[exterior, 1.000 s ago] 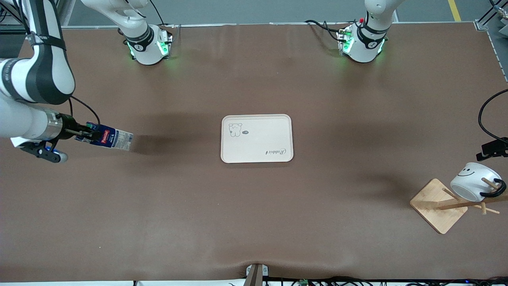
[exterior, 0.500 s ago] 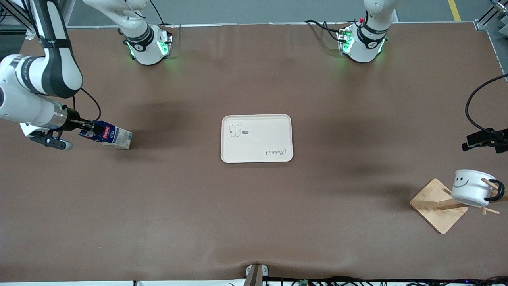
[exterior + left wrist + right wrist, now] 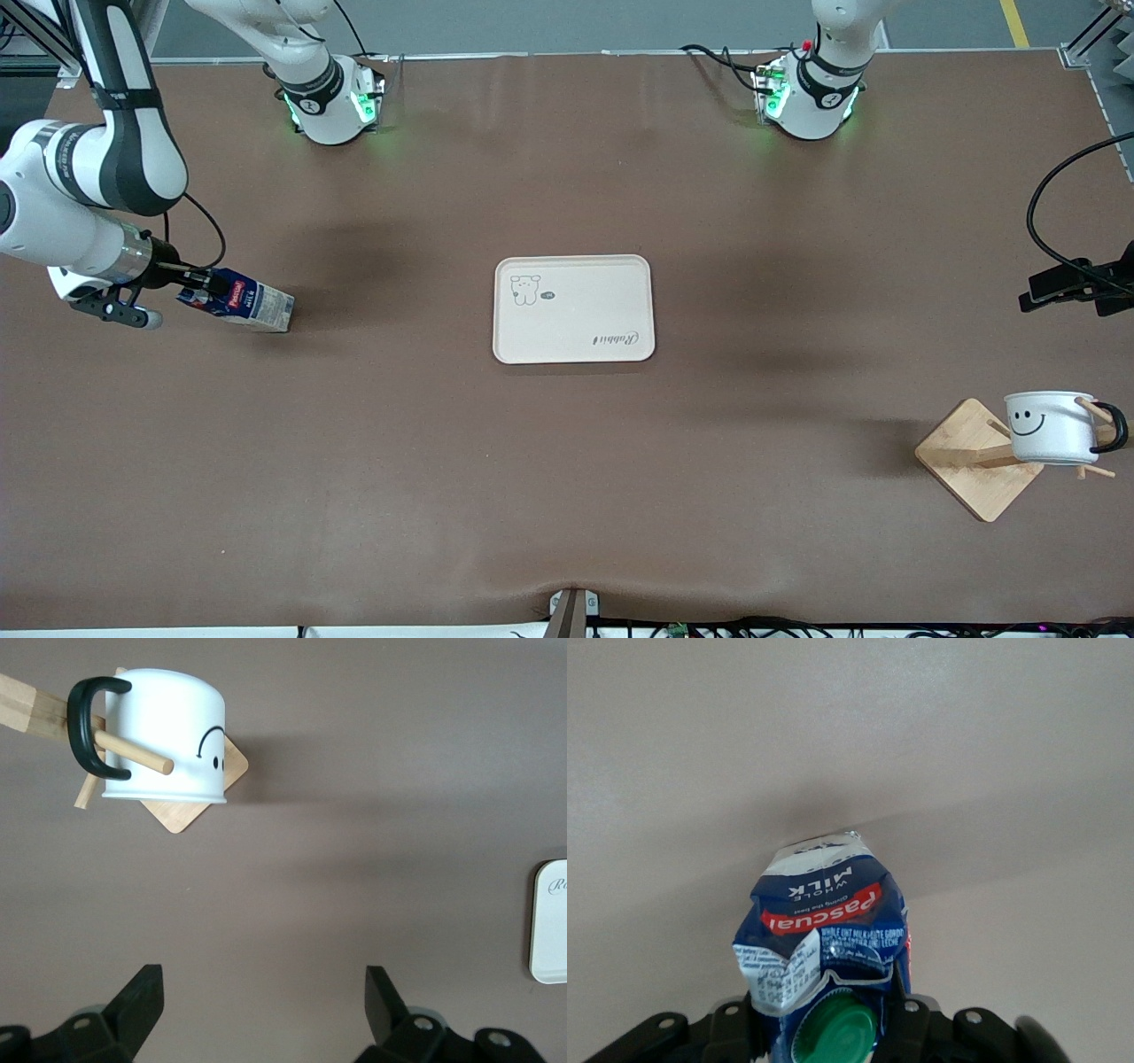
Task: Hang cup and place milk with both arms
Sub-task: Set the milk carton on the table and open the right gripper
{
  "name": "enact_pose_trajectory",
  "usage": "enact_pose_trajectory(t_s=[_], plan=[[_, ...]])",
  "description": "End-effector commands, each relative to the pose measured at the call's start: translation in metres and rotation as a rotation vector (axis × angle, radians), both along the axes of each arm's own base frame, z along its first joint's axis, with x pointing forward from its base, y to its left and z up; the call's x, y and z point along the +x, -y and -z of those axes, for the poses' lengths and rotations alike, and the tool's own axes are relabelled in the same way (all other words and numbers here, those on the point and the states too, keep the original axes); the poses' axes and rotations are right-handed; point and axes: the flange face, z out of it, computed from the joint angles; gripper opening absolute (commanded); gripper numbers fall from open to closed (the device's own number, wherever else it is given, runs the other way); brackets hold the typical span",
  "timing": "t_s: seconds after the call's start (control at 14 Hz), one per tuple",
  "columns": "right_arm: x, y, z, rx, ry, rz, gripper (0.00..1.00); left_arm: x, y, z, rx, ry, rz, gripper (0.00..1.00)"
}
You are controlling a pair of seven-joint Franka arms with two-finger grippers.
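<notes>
The cup (image 3: 1054,427), white with a black smiley, hangs by its black handle on a peg of the wooden rack (image 3: 974,461) at the left arm's end of the table; it also shows in the left wrist view (image 3: 168,735). My left gripper (image 3: 1072,288) is apart from the cup, open and empty (image 3: 264,997), over bare table. My right gripper (image 3: 199,288) is shut on the gabled top of the milk (image 3: 239,304), beside its green cap (image 3: 833,1036). The milk carton (image 3: 824,921) is tilted, its base low at the table toward the tray.
A cream tray (image 3: 576,301) with a bear drawing lies in the middle of the table; its edge shows in the left wrist view (image 3: 549,921). The rack's square base (image 3: 182,815) sits near the table's edge. Both arm bases stand along the edge farthest from the front camera.
The right arm has lowered the milk toward the table. The left gripper has drawn away from the cup, and the cup has swung from tilted to hanging level on its peg.
</notes>
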Motion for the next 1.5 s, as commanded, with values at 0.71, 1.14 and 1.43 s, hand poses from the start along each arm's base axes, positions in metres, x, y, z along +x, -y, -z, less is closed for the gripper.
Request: enact_pose_trajectory(t_s=[0.71,1.14,1.43], plan=[[-0.004,-0.005,-0.011,-0.008,0.017,-0.023,1.0,-0.015,0.075,-0.014,0.018,-0.058,-0.092,1.0],[0.055,-0.017,-0.155,0.0,0.067,-0.077,1.0,-0.022,0.095,-0.015,0.026,-0.097,-0.161,1.0],[0.092,-0.03,-0.216,-0.001,0.163,-0.099,1.0,-0.022,0.098,-0.015,0.024,-0.097,-0.152,1.0]])
